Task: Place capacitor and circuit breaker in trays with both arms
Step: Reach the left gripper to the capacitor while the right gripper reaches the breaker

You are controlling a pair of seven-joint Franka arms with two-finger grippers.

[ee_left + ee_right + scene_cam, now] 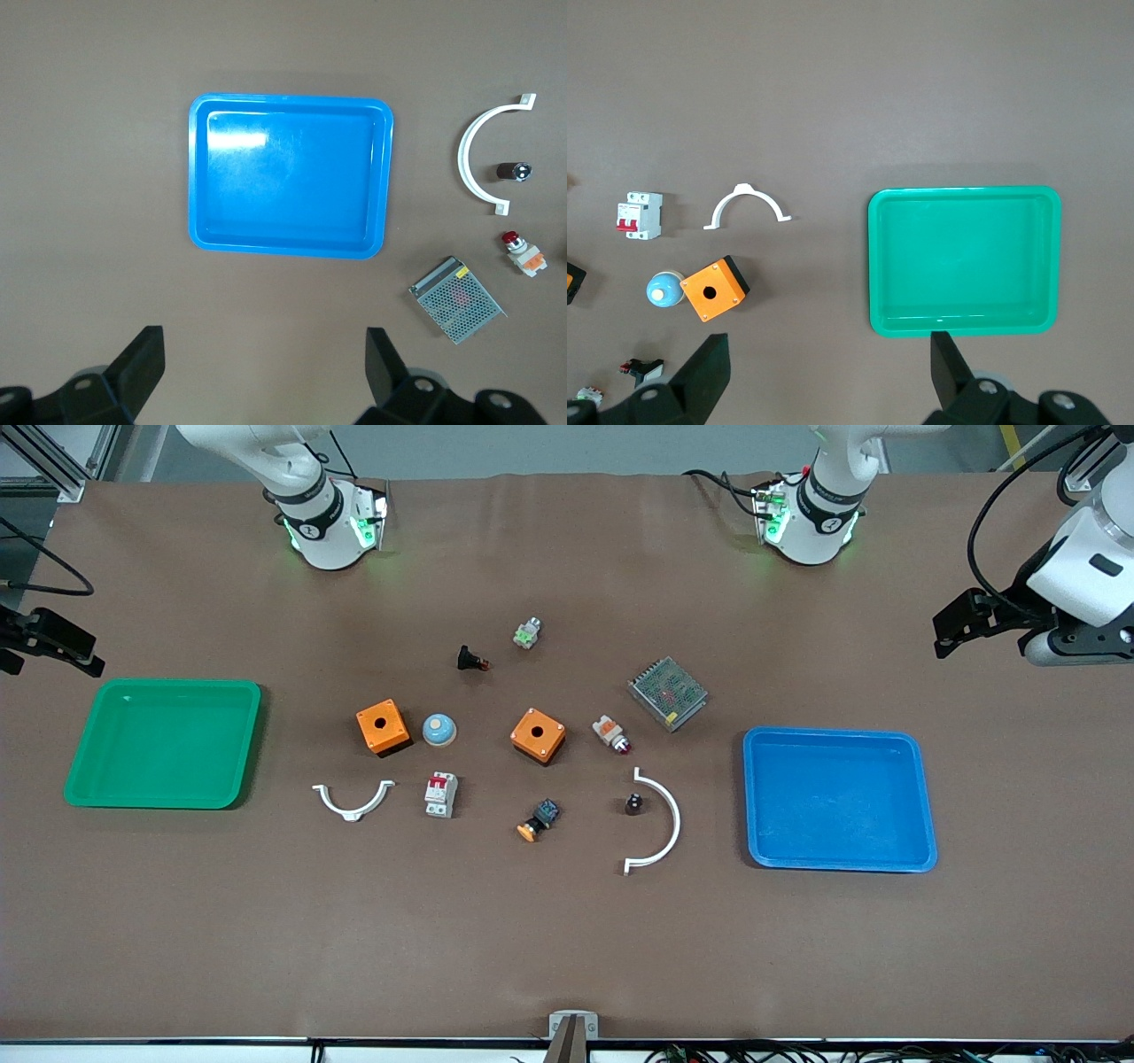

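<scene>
1. Front view shows the blue tray (840,799) at the left arm's end of the table and the green tray (164,742) at the right arm's end, both holding nothing, with the parts spread on the brown mat between them.
2. Left gripper (961,627) hangs at the left arm's edge of the table, well apart from every part; in the left wrist view its fingers (137,365) stand wide apart with nothing between them, above bare mat just beside the blue tray (289,175).
3. Right gripper (44,643) hangs at the right arm's edge of the table, near the green tray's farther corner; in the right wrist view its fingers (709,367) are likewise spread wide and hold nothing, with the green tray (963,262) just past them.
4. A metal mesh box (667,693) lies toward the blue tray, farther from the front camera than that tray.
5. Two orange boxes (383,726) (538,735) sit mid-table.
6. A large white curved clip (660,824) lies near the blue tray.
7. The circuit breaker (440,794) lies flat, nearer the front camera than the orange boxes, red lever pointing away from that camera, well apart from both grippers.
8. The capacitor (633,803) sits inside the curve of the large clip, not touching it, between the circuit breaker and the blue tray, well apart from the left gripper.
</scene>
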